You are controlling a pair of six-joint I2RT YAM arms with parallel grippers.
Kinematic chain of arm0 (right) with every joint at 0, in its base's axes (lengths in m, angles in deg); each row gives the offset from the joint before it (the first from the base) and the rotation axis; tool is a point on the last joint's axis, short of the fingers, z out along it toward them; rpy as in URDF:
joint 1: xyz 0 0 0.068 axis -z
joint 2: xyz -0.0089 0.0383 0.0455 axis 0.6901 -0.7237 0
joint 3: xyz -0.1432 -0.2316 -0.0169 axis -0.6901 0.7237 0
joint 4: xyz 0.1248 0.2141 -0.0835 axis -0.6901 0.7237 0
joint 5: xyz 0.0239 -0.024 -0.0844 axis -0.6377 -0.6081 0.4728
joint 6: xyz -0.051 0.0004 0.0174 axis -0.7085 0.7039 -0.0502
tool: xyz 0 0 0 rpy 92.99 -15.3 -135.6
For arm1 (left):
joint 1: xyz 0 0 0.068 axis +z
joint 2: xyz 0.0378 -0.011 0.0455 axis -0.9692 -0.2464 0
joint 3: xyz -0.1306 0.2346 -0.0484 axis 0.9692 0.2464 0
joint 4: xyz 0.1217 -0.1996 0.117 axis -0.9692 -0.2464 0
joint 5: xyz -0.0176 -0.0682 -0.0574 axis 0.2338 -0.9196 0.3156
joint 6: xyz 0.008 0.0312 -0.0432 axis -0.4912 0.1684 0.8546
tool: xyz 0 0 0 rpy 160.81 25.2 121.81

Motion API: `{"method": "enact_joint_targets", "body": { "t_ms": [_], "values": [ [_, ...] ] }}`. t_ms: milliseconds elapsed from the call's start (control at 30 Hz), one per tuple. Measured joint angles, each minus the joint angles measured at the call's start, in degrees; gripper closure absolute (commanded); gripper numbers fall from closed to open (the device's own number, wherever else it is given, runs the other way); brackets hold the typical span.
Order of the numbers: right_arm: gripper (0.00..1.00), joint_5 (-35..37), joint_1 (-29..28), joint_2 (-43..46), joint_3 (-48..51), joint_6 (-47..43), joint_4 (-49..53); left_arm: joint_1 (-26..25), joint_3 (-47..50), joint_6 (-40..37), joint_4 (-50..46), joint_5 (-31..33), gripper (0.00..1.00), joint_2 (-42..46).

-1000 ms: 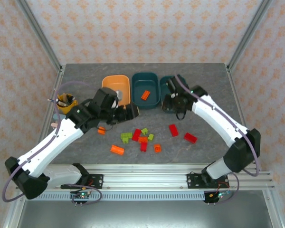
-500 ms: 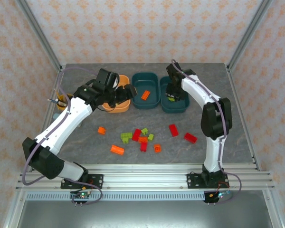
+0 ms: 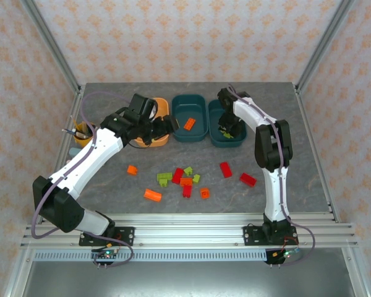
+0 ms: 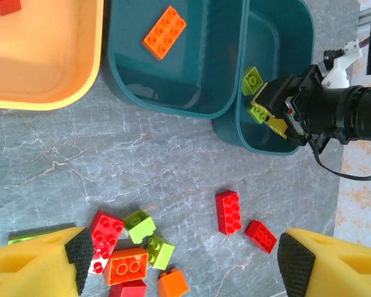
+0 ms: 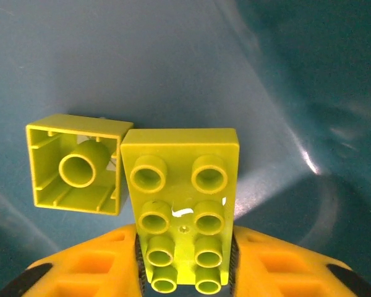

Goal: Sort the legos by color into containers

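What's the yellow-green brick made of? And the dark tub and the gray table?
The yellow-green brick is likely hard molded plastic: smooth, slightly glossy, with crisp round studs. The teal tub is probably plastic too: shiny, with highlights on its curved wall. The table is gray, veined like marble, and matte. Whether it is real stone or a printed sheet, I can't tell.

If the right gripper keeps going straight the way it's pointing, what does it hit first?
Probably the floor of the teal tub, the yellow-green brick between its jaws touching first; depth unclear.
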Motion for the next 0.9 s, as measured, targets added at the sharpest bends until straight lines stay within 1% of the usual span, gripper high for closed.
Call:
{"method": "enact_joint_targets", "body": {
  "t_ms": [67,133,367,433,533,600,700,767,900],
  "values": [
    [0.50,0.07,0.00,-0.20,-0.17,0.48,0.37,0.00,0.00,-0.28,0.00,0.02,0.19,0.00],
    [0.47,0.20,0.00,-0.20,-0.61,0.68,0.61,0.00,0.00,-0.46,-0.07,0.04,0.19,0.00],
    [0.47,2.08,-1.60,0.92,-5.79,-1.14,1.25,0.00,0.33,-1.25,-2.32,0.52,0.19,0.94],
    [0.47,3.08,-3.02,3.26,-6.34,-2.54,1.22,0.00,1.44,-1.25,-2.69,0.50,0.19,2.23],
    [0.47,4.55,-6.34,9.86,-5.44,-5.25,0.52,-0.02,4.83,-1.27,-2.91,0.26,0.20,5.16],
    [0.48,4.74,-8.81,15.98,-2.21,-6.91,-1.57,-0.15,7.17,-1.44,-3.13,0.22,0.21,6.69],
    [0.48,3.06,-13.11,27.89,7.74,-9.22,-5.90,-1.49,10.27,-2.43,-3.72,0.24,0.22,7.61],
    [0.48,0.44,-15.47,34.95,15.72,-10.51,-8.39,-3.56,12.35,-3.43,-4.09,0.26,0.22,7.50],
    [0.46,-3.87,-19.23,43.12,29.79,-12.04,-10.47,-8.83,14.58,-5.38,-4.68,0.31,0.23,6.62]
  ]
}}
